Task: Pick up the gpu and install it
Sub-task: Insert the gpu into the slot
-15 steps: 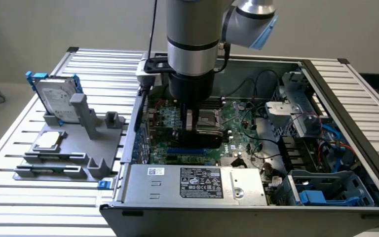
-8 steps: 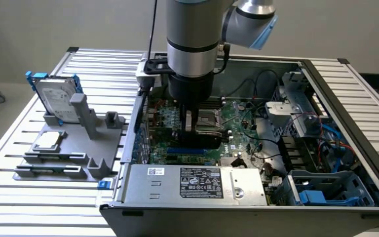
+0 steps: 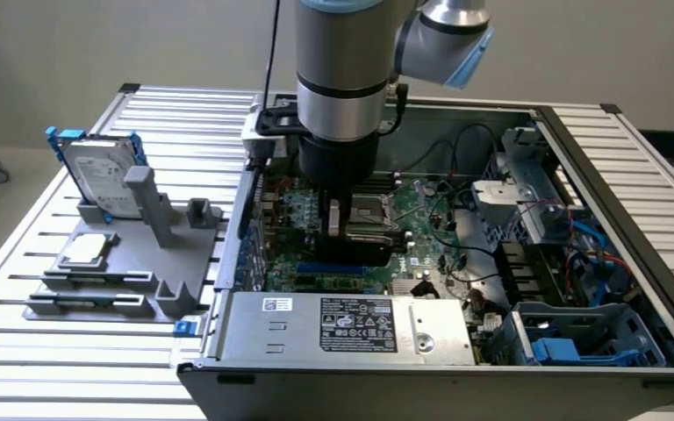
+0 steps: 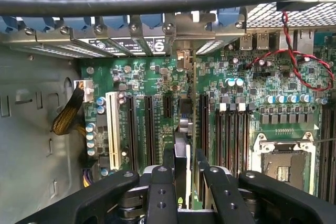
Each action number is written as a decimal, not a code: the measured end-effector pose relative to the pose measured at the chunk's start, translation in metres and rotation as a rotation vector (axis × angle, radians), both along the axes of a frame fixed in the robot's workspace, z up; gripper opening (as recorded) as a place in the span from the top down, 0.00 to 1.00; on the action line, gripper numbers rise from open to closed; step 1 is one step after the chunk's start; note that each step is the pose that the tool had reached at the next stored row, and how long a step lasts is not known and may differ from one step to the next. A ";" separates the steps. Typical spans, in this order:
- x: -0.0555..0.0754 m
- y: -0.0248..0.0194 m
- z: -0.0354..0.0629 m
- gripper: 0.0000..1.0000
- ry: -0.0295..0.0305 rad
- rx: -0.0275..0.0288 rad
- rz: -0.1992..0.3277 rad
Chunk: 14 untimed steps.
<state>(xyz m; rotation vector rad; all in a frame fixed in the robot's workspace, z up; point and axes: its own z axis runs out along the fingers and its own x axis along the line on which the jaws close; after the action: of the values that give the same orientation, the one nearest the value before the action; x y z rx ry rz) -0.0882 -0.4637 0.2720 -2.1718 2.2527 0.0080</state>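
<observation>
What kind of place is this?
Probably a robot lab or workbench for building computers: an open dark metal computer case sits on a ribbed silver aluminium table, beside a grey plastic parts stand.

The arm (image 3: 340,53) is a thick tube of brushed silver-grey, ringed by a narrow black band (image 3: 340,89) in the upper middle of the frame. The joint (image 3: 437,31) at upper right wears a pale blue cap (image 3: 474,63). Below the silver, the wrist section (image 3: 334,167) turns matte black. A black bracket (image 3: 276,121) is bolted beside it, and a thin black cable (image 3: 273,44) runs straight up. Seen close, the end effector (image 4: 184,156) is black, its linkage bars (image 4: 160,192) dotted with round pivot screws; a thick black cable (image 4: 157,1) arcs across.
</observation>
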 end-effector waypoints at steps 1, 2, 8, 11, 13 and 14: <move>0.000 0.0000 -0.0002 0.74 0.0009 0.0005 0.000; 0.000 0.0000 -0.0005 0.74 0.0016 0.0011 0.000; 0.000 0.0001 -0.0027 0.74 0.0036 0.0030 0.000; 0.000 0.0000 -0.0050 0.74 0.0036 0.0030 0.000; 0.000 0.0000 -0.0063 0.74 0.0037 0.0030 0.000; 0.000 0.0000 -0.0068 0.74 0.0037 0.0032 0.000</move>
<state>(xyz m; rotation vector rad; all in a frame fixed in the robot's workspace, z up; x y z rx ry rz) -0.0882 -0.4637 0.2652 -2.1720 2.2530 0.0157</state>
